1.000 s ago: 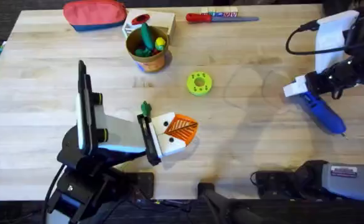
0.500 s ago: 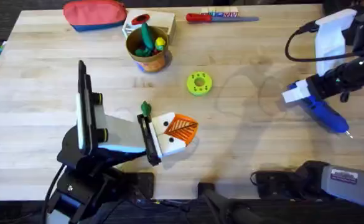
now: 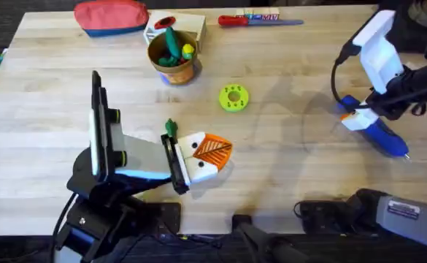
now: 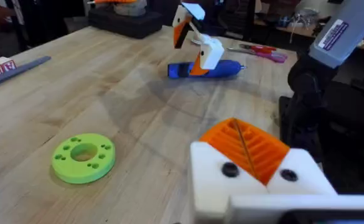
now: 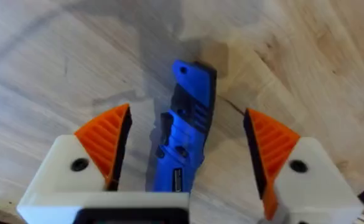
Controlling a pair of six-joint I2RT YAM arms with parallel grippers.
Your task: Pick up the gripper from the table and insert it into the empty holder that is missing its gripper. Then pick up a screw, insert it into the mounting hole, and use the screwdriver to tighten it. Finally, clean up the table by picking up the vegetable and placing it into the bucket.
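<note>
The blue screwdriver lies on the table at the right. My right gripper hovers over its rear end, open, its orange pads on either side of the blue body. My left gripper rests at mid-table, shut. Its white holder block carries the orange ribbed gripper piece. The left wrist view shows dark screw heads in the white block. A small dark-green vegetable sits beside the left gripper. The brown bucket stands at the back.
A lime-green disc lies between bucket and left gripper. At the far edge are a red pouch, a white-and-tan box and a red-handled file. The bucket holds green and yellow toy pieces.
My right wrist has lifted and tipped upright over the screwdriver's rear end. The screwdriver stays roughly where it was. The left arm has not moved.
</note>
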